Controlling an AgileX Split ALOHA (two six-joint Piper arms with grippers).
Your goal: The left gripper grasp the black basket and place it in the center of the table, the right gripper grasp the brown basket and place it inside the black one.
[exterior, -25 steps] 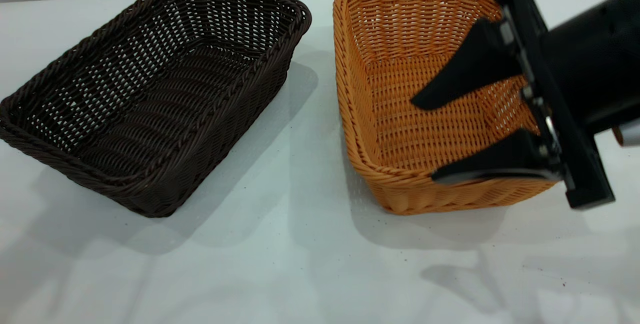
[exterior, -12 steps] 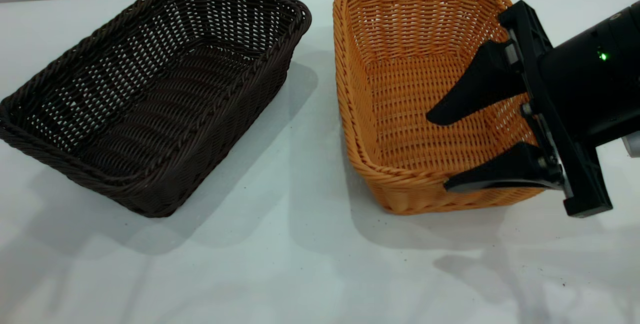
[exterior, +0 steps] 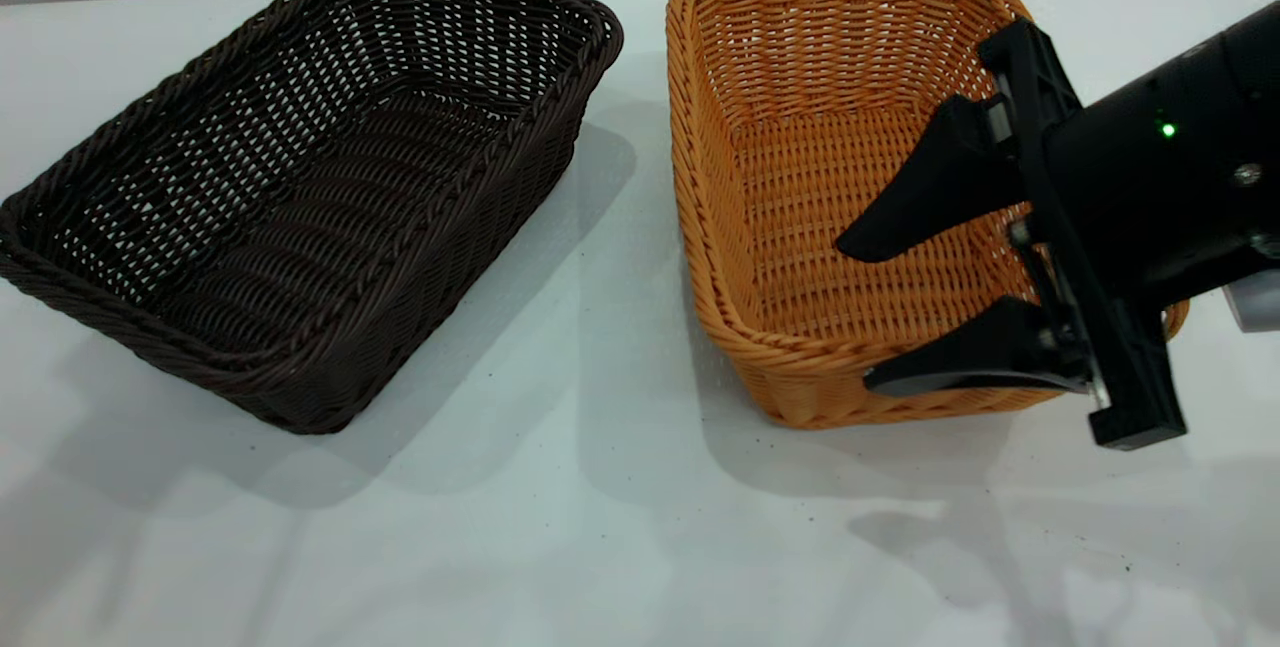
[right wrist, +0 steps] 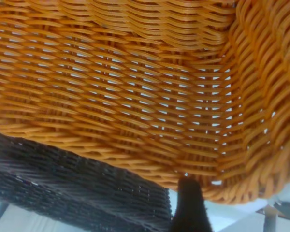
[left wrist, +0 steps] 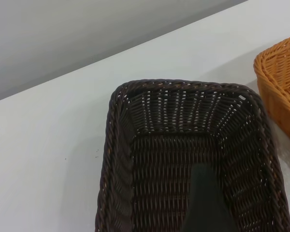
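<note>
Exterior view: right pincer (exterior: 850, 317), fingers apart, has dipped leftward over the brown basket (exterior: 800, 227).

Both the black basket (exterior: 300, 187) and brown basket (exterior: 840, 177) are rough woven wicker; the table (exterior: 600, 527) is smooth, matt.

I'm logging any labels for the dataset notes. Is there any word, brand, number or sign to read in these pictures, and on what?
None can be read.
Black basket: plain weave, no tag or label.
Brown basket: plain weave, no tag or label.
Right gripper: no lettering; only a small green light on the arm body behind it.
Table: only dark specks, no print.
</note>
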